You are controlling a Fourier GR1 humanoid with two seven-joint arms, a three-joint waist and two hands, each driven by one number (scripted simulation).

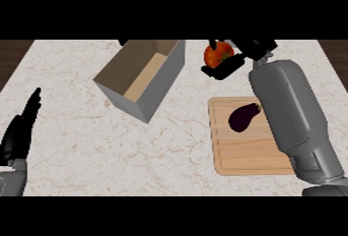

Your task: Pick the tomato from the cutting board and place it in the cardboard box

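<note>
Round red-orange tomato is off the board, held clear of the counter near its far edge, grasped in the black right hand with fingers curled round it. It sits to the right of the open grey-sided cardboard box, apart from it. Pale wooden cutting board holds only a dark purple eggplant.

Judgement: carry phase. Move leftward, keep height above the box's near wall, centre over the opening before lowering and letting go.

Left hand: fingers straight, resting at the left edge.
</note>
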